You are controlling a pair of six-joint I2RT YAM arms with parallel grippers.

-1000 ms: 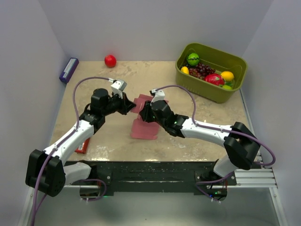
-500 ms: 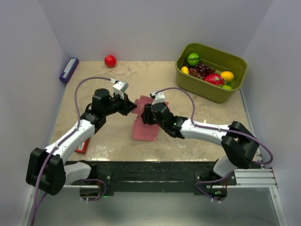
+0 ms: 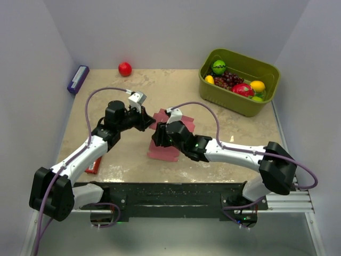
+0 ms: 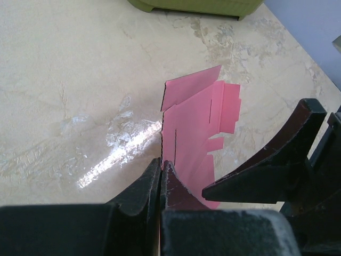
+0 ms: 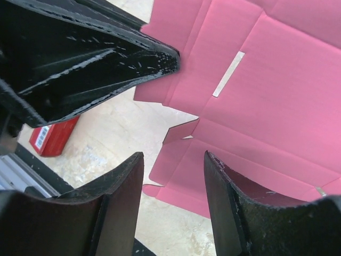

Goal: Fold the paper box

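The paper box (image 3: 162, 148) is a pink flat cardboard blank with creases and notched tabs, held up above mid-table. In the left wrist view the box (image 4: 197, 122) stretches away from my jaws. My left gripper (image 3: 153, 124) is shut on the box's left edge, its fingertips (image 4: 160, 162) pinched on the thin card. My right gripper (image 3: 155, 140) is open just above the box, its fingers (image 5: 125, 181) apart over a crease and a corner tab (image 5: 181, 130). The left gripper's fingers show dark at the top left of the right wrist view.
A green bin (image 3: 240, 81) of toy fruit stands at the back right. A red ball (image 3: 124, 69) lies at the back, a purple block (image 3: 78, 79) at the far left edge. A red flat packet (image 3: 94, 166) lies by the left arm.
My right gripper has moved left and nearer the front over the box, closer to the left gripper. The left gripper stays shut on the box's edge.
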